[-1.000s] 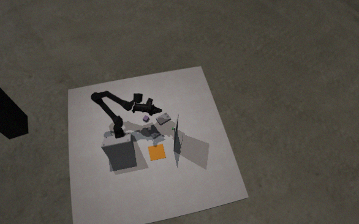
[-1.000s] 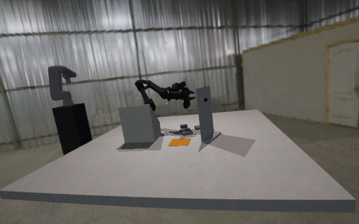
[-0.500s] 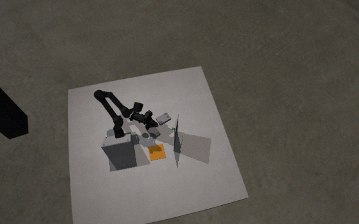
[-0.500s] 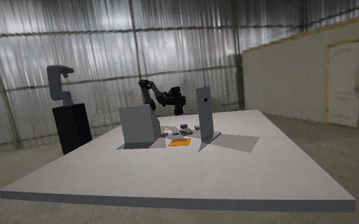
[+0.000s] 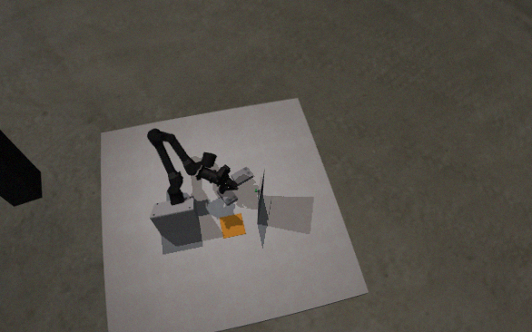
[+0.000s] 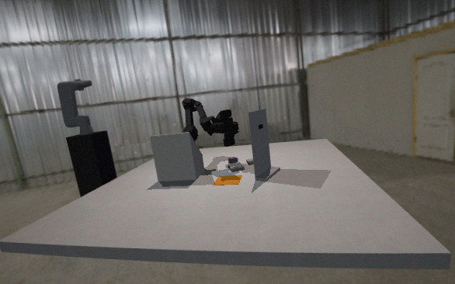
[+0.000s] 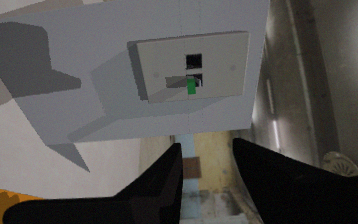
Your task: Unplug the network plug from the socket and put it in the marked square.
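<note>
The upright grey panel carries a white faceplate with two sockets. The upper socket is empty. The lower one holds the grey plug with its green tab. My gripper is partly open and empty. It stands apart from the panel and points at it from below the faceplate in the wrist view. In the overhead view my gripper is left of the panel. The orange marked square lies on the table between the arm's base and the panel. It also shows in the side view.
A grey box at the arm's base stands left of the square. Small loose grey and purple pieces lie on the table under my gripper. A black pedestal with a grey arm stands off the table to the left.
</note>
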Robot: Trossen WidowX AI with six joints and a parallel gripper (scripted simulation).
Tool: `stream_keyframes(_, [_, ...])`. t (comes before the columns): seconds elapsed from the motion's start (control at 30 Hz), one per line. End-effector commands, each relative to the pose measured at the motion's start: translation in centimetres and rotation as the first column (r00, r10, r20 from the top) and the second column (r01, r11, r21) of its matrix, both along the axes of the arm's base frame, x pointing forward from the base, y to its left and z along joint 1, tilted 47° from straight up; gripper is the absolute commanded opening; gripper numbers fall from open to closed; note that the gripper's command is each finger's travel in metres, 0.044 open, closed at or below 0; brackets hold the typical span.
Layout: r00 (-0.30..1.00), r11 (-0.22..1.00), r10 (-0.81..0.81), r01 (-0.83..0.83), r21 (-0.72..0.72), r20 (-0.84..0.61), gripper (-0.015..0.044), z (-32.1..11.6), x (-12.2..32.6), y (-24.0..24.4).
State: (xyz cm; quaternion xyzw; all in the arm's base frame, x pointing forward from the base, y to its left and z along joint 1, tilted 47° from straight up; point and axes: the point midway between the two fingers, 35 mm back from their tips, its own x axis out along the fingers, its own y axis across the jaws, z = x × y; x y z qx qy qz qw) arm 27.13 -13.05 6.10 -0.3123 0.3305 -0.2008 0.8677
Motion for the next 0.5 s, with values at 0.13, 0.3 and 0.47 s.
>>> stream_keyframes(0.13, [1.0, 1.0, 0.005, -0.005, -0.005, 0.006, 0.0156, -0.4, 1.9, -0.9])
stream_keyframes(0.3, [1.0, 1.0, 0.005, -0.005, -0.005, 0.006, 0.0156, -0.9, 3.0, -1.5])
stream_keyframes(0.47, [1.0, 1.0, 0.005, -0.005, -0.005, 0.007, 0.0156, -1.1, 3.3, -1.7])
